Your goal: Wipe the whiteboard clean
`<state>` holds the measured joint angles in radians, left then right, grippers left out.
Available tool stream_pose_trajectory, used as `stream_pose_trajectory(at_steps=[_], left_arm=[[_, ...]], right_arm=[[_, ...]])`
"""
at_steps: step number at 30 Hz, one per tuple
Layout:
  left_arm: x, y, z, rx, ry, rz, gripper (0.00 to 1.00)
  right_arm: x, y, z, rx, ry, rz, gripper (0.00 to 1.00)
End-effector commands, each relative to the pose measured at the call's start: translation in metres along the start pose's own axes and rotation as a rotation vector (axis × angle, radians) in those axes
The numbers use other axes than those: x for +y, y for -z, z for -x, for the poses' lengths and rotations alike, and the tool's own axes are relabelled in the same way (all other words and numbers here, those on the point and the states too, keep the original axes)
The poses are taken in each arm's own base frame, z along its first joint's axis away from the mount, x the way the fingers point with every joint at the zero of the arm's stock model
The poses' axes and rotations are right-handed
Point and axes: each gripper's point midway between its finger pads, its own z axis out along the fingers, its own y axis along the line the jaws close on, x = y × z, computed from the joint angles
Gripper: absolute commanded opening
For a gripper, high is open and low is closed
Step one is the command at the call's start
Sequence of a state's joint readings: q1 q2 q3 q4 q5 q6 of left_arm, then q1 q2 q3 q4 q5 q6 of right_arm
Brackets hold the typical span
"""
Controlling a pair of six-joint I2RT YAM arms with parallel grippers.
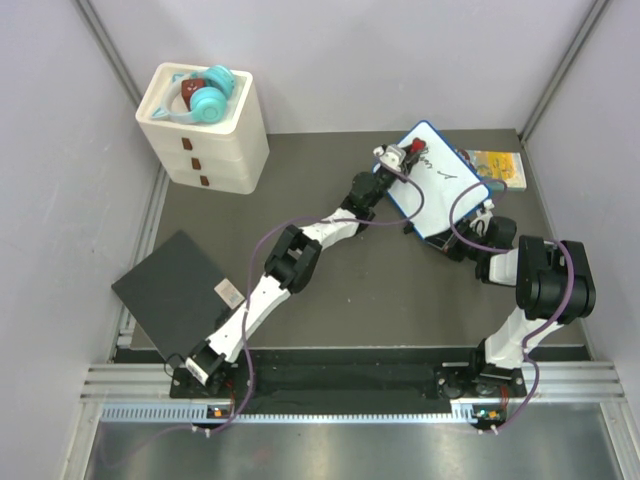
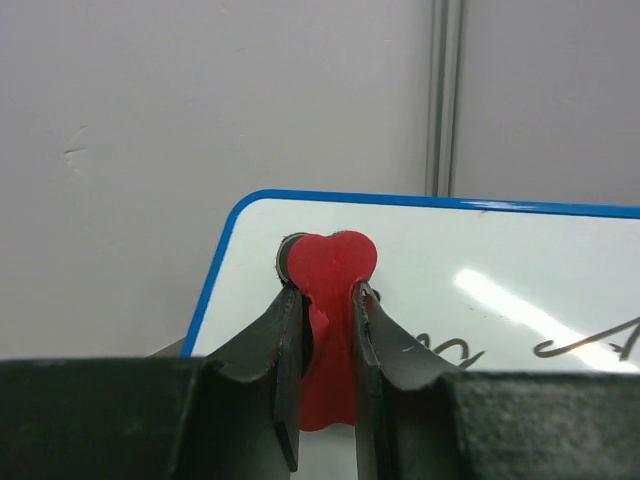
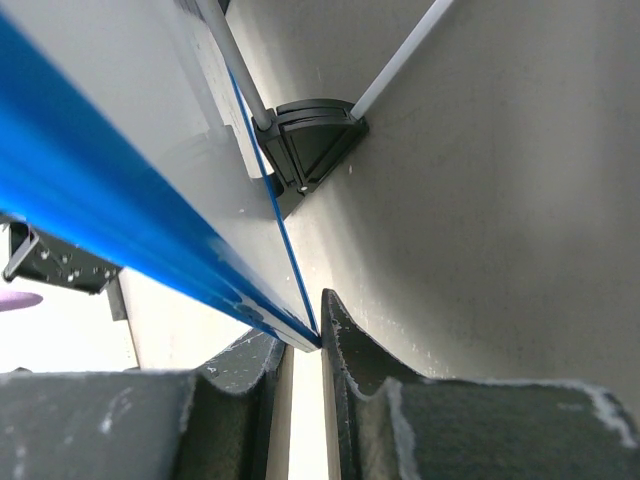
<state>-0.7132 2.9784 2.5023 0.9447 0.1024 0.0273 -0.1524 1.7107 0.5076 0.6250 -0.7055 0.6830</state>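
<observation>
Whiteboard stands tilted above the counter. Its lower edge sits between the fingers of the right end effector, which is closed on the blue rim, and the board rises up and away from this end effector. The left end effector is closed on a red heart-shaped eraser. The eraser touches the board face just in front of its fingertips, near a rounded corner. Black handwriting lies to the right of this end effector and is not yet wiped.

The board looks thin, stiff and light, with a smooth glossy face. I judge that it can slip or turn between the fingers when the eraser pushes on it. The rim, as held now, seems the sensible place to grip, because the face must be free for wiping. I think the push should be gentle and directed toward the held edge.
</observation>
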Motion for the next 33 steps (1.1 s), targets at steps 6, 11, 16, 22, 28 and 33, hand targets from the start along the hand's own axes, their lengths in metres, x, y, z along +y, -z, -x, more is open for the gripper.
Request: stream_pose_trajectory(at_steps=[6,11,16,22,28,33], left_arm=[[-0.046,-0.006,0.027,-0.103,0.076,-0.104,0.0],[-0.079,-0.011,0.048,-0.15,0.094,-0.163,0.0],[-0.11,-0.012,0.066,-0.189,0.127,-0.217,0.0],[-0.121,-0.011,0.085,-0.23,0.129,-0.257,0.0],[-0.085,0.003,0.099,-0.203,0.004,-0.195,0.0],[-0.033,0.022,0.12,-0.119,-0.094,-0.109,0.0]], right_arm=[[0.008,-0.003,-0.027,0.121,0.006,0.04,0.0],[0.009,-0.004,-0.028,0.123,0.008,0.042,0.0],[0.008,-0.003,-0.028,0.125,0.006,0.04,0.0],[0.008,-0.003,-0.029,0.126,0.006,0.037,0.0],[-0.001,-0.006,-0.028,0.134,-0.022,-0.013,0.0],[-0.004,-0.008,-0.031,0.154,-0.043,-0.026,0.0]])
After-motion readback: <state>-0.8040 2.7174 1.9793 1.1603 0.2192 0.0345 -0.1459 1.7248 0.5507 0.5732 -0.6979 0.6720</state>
